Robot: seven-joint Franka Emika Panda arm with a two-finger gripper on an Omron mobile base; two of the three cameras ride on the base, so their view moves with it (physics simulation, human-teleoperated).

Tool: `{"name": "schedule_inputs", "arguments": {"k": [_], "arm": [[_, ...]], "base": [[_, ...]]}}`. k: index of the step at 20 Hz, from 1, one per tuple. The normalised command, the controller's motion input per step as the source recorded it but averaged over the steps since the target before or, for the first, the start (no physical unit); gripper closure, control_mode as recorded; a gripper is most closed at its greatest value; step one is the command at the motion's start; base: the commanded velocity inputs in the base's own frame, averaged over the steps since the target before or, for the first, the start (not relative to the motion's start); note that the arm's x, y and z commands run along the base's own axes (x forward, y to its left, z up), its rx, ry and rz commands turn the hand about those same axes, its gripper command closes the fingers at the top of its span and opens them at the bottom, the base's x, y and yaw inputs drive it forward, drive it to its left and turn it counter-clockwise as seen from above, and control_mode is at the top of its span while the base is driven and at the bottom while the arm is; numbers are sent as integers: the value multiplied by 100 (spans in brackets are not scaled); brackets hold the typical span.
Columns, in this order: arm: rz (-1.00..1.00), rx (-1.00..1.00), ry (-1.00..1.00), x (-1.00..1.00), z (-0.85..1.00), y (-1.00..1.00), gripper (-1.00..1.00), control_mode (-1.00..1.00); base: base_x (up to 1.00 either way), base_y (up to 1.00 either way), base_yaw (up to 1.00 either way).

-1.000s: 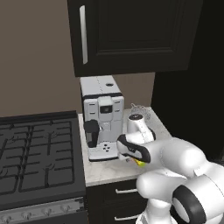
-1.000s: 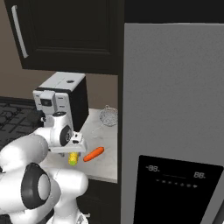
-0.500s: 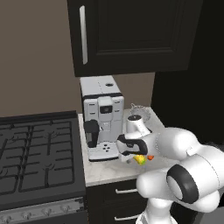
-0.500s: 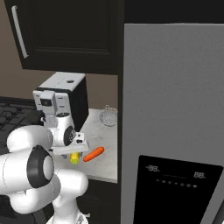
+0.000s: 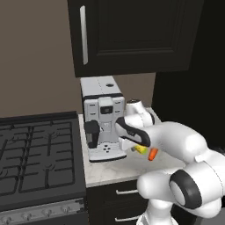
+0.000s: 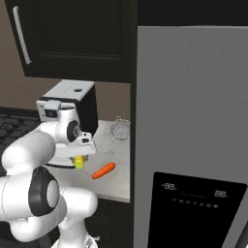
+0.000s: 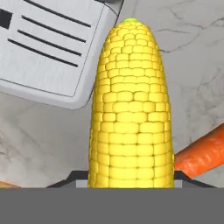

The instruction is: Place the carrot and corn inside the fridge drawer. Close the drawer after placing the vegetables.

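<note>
**Corn under the hand, carrot beside it on the marble counter**

Marble counter (image 6: pixel 118 177) runs between a black stove (image 5: pixel 37 162) and the tall grey fridge (image 6: pixel 191 135), with dark upper cabinets (image 5: pixel 132 35) overhead. At the counter's back stands a white and black coffee machine (image 5: pixel 102 118), and a wire mesh strainer (image 6: pixel 119 129) sits nearer the fridge.

From the right base camera the gripper (image 6: pixel 83 154) hangs low over the counter just in front of the coffee machine, and the corn (image 6: pixel 78 162) shows as a yellow end right below it. On the hand camera the corn (image 7: pixel 131 109) stands lengthwise up the middle, its greenish tip at 12 o'clock touching or nearly touching the coffee machine's pale base (image 7: pixel 48 52) at 10 o'clock. The carrot (image 7: pixel 199 155) lies at 4 o'clock from the cob, close beside it; from the right base camera the carrot (image 6: pixel 103 170) rests on the counter at 4 o'clock from the hand.

Fingertips are cut off at the bottom of the hand picture and covered by the hand elsewhere, so I cannot tell whether they are spread or pinching the corn. The fridge front is shut, hiding any drawer
</note>
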Motion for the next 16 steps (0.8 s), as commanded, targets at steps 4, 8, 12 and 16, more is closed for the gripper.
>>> {"name": "schedule_inputs", "arguments": {"k": [4, 8, 12, 16], "arm": [[0, 0, 0, -87, 100, 2, 100, -100], [0, 0, 0, -91, 100, 4, 100, -100], [0, 0, -4, -78, 77, -2, 100, -100], [-7, 0, -4, -43, 19, 0, 100, -100]], "base": [[0, 0, 0], [0, 0, 0], [0, 0, 0], [0, 0, 0]]}}
